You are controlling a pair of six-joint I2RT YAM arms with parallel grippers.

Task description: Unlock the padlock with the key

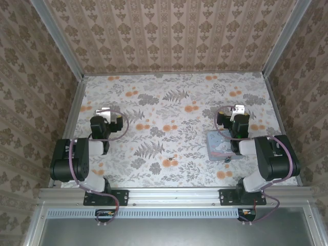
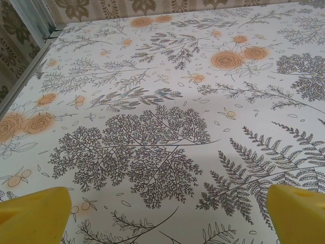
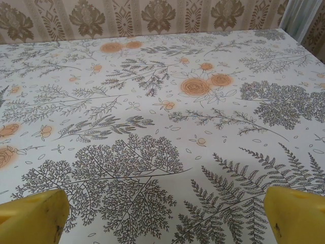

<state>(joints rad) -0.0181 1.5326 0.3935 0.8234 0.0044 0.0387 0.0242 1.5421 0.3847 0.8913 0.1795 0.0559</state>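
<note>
Padlock [image 1: 170,159], tiny dark shape at front edge of tin [image 1: 219,146], long axis indiscernible

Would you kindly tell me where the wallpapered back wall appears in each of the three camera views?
Top external: the wallpapered back wall spans the upper part, above the floral tablecloth.
Left wrist: the wall is a thin slanting strip along the top edge.
Right wrist: the wall is a band across the top.
Shared landmark: the line where the tablecloth's far edge meets that wall.
</note>
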